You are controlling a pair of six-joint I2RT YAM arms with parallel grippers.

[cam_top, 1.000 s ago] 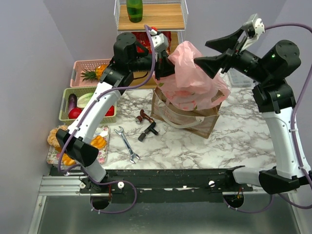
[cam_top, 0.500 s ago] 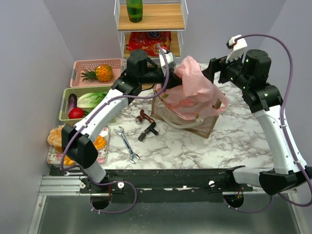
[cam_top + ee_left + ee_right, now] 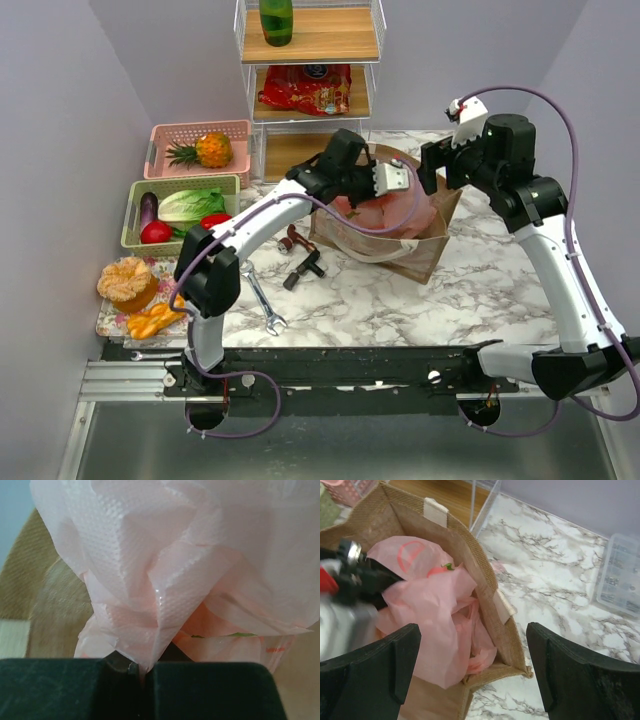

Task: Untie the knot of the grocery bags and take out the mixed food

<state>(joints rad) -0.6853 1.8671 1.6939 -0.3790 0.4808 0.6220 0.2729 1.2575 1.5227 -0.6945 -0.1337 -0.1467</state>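
Left wrist view: the left gripper [image 3: 142,667] is pinched shut on a fold of the pink plastic bag [image 3: 190,555]. Its arm reaches far and rightward over the brown paper bag [image 3: 405,252], which holds the pink bag. To the right, the right gripper [image 3: 472,667] hangs wide open above the paper bag's right rim, its elbow raised.

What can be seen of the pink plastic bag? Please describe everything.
The pink plastic bag is thin, translucent, crinkled film. It sits crumpled inside the brown paper bag, filling its open top. The left gripper is shut on a bunched fold of it. Red and green shapes show faintly through it.
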